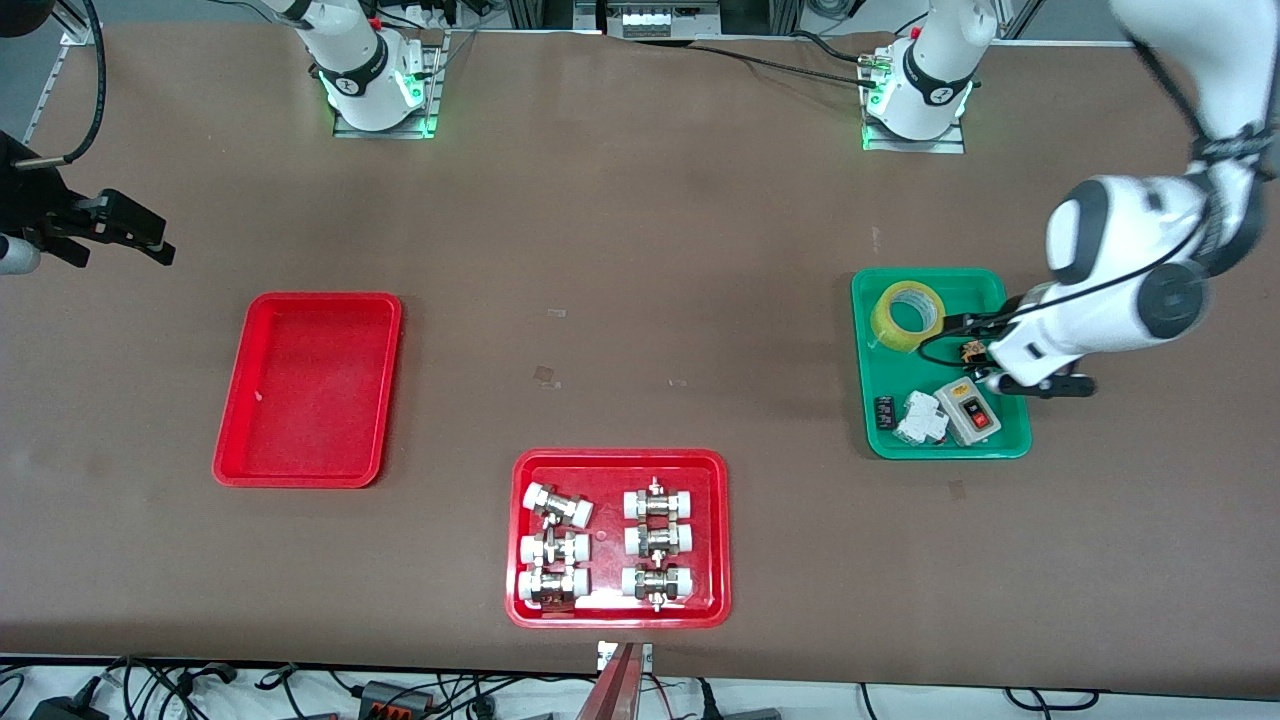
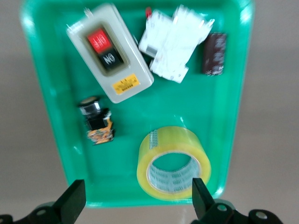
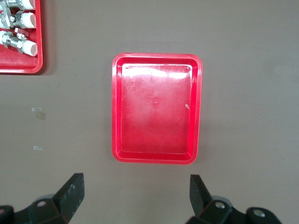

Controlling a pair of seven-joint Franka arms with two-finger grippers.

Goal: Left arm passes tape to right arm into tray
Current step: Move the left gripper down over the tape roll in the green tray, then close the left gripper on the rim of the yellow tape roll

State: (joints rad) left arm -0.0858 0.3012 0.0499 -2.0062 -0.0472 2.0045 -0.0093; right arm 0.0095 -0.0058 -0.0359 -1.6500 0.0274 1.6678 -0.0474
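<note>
- Tape (image 1: 908,316) is seen lying in the green tray (image 1: 1008,446), at the left arm's end of the table.
- Only in the left wrist view are the label of the switch box (image 2: 110,57) and the spread fingers of the left gripper (image 2: 135,200) over this tray shown clearly.
- The right gripper (image 3: 135,196), fingers spread wide, is held over the table beside the plain red tray (image 3: 157,108).
- Pipe fittings (image 1: 607,545) are kept in another red tray (image 1: 720,540).

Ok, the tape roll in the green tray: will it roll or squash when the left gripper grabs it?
The tape lies flat on its side in the green tray, so rolling seems unlikely. Its white core probably keeps it stiff. The glossy film may be slippery, so the open left gripper should probably pinch the wall.
</note>
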